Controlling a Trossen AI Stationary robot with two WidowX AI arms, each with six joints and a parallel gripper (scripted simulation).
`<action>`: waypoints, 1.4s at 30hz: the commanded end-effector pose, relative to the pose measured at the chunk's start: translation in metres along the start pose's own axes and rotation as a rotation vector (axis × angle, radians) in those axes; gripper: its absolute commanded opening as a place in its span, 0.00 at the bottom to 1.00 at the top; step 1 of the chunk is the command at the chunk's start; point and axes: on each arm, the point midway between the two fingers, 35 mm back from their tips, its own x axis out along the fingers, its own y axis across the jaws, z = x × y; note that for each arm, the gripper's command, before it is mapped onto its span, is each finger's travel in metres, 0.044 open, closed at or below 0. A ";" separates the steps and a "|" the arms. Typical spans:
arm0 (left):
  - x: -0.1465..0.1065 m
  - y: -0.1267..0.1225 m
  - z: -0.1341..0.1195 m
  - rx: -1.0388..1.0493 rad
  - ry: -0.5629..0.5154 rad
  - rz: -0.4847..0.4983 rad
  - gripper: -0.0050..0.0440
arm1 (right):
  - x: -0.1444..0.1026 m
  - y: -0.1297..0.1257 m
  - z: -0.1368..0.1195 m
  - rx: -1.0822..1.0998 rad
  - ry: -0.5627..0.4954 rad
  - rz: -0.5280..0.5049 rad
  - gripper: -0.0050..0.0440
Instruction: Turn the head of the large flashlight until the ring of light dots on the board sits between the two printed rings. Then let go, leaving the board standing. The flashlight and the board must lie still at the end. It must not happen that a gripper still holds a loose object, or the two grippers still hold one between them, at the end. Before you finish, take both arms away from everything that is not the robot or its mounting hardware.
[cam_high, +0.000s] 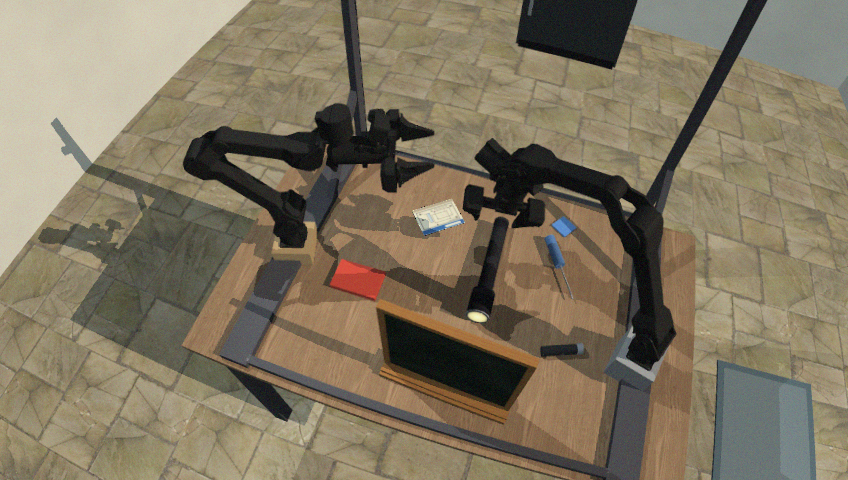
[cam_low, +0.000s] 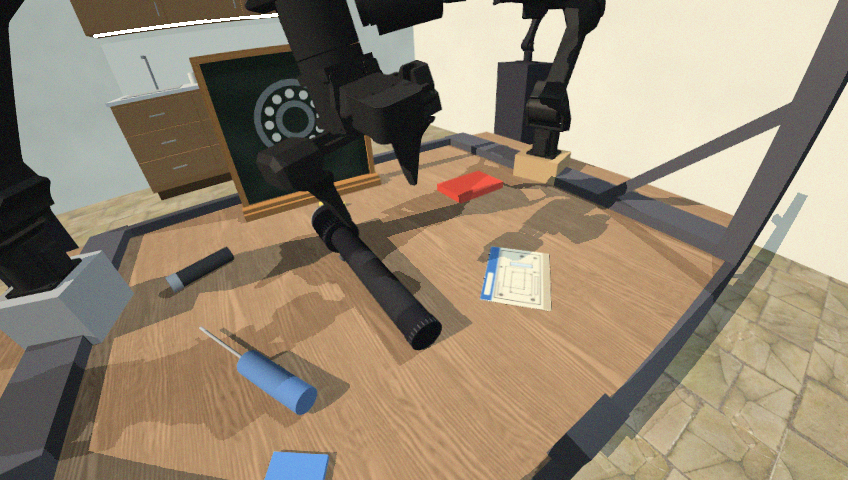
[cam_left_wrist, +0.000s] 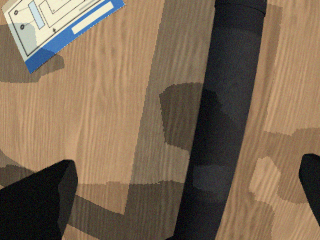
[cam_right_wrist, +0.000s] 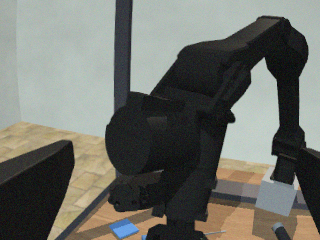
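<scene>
The large black flashlight (cam_high: 495, 249) (cam_low: 380, 279) (cam_left_wrist: 227, 75) lies on the table, its lit head (cam_high: 480, 300) facing the board (cam_low: 238, 148). The board stands upright. In the exterior view the visible dots (cam_low: 289, 93) lie between the outer ring (cam_low: 257, 118) and the inner ring; the left arm hides the ring's right part. My left gripper (cam_low: 383, 206) (cam_left_wrist: 193, 170) is open over the flashlight, its fingers apart on either side of the barrel in the wrist view. Its exact height is unclear. My right gripper (cam_high: 433, 148) is open, empty and high above the table's far side.
A small flashlight (cam_high: 562, 349) (cam_low: 199, 268) lies near the left arm's grey base. A blue screwdriver (cam_high: 554, 252) (cam_low: 276, 380) and blue block (cam_high: 563, 226) (cam_low: 297, 466) lie beside the large flashlight. A printed card (cam_high: 439, 217) (cam_low: 517, 279) and red block (cam_high: 357, 278) (cam_low: 470, 185) lie on its other side.
</scene>
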 end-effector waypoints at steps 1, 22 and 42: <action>-0.038 0.013 -0.002 -0.110 -0.101 0.128 1.00 | -0.001 0.000 0.008 0.002 -0.021 -0.003 1.00; -0.164 0.015 -0.035 -0.550 -0.595 0.538 1.00 | -0.001 0.000 0.009 0.003 -0.023 -0.002 1.00; -0.260 -0.036 -0.090 -0.838 -1.192 0.773 1.00 | -0.002 0.000 0.009 0.004 -0.025 -0.001 1.00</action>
